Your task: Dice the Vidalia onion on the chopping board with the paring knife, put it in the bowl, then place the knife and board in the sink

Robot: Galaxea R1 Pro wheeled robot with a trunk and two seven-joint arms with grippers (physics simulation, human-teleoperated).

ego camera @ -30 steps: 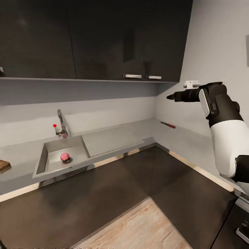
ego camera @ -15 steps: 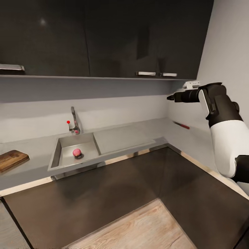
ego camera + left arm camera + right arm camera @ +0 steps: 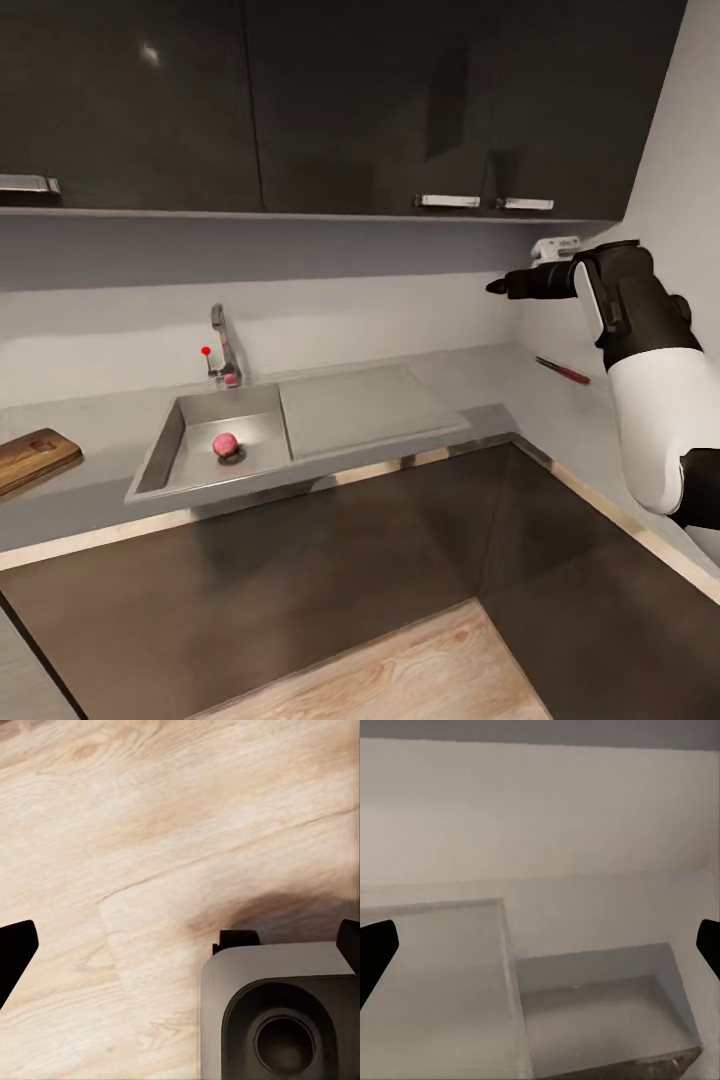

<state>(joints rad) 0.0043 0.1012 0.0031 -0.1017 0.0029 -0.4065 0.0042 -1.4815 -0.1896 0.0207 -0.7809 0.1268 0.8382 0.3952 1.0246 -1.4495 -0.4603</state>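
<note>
Board (image 3: 35, 458) at 9 o'clock on the counter (image 3: 100, 430). Onion (image 3: 225, 444) sits in the sink (image 3: 180, 440), over the drain — down-left of the right gripper (image 3: 497, 287), which hangs high; knife (image 3: 563, 370) nearer. Both grippers' fingers apart, empty.

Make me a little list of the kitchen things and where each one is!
onion: Vidalia onion in the sink, by the drain
board: chopping board on the countertop, left of the sink
knife: paring knife on the countertop near the right wall
tap: tap behind the basin
right gripper: raised, holding nothing; jaws wide apart
left gripper: jaws wide apart, over wood floor
</note>
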